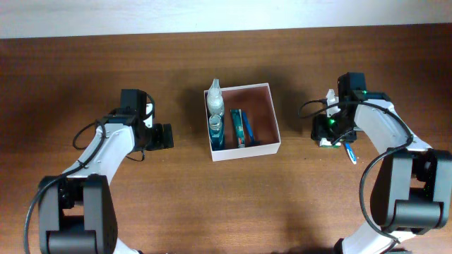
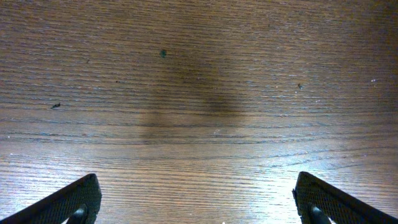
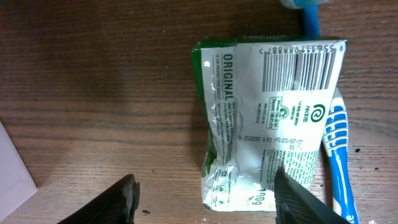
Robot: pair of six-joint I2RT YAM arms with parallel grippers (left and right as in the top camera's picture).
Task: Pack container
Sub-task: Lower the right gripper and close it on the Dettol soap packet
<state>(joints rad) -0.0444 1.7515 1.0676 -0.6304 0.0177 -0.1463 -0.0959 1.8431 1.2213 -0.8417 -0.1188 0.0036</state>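
Left gripper (image 1: 162, 135): hovering over bare wood toward the left edge, jaws spread, carrying nothing.
Container (image 1: 258, 106): sitting mid-table, nearer the far edge.
Done: clear bottle (image 1: 215, 101), teal bottle (image 1: 215, 131) and blue tube (image 1: 241, 128) are lying inside.
Right gripper (image 3: 208, 199): hanging agape, one finger over the packet (image 3: 267, 124), not clamping it.
Left: packet and toothbrush (image 3: 339, 155) are waiting outside, toward the right edge.

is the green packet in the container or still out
Out: the green packet lies on the table beside a blue toothbrush, under the open right end effector, outside the container.
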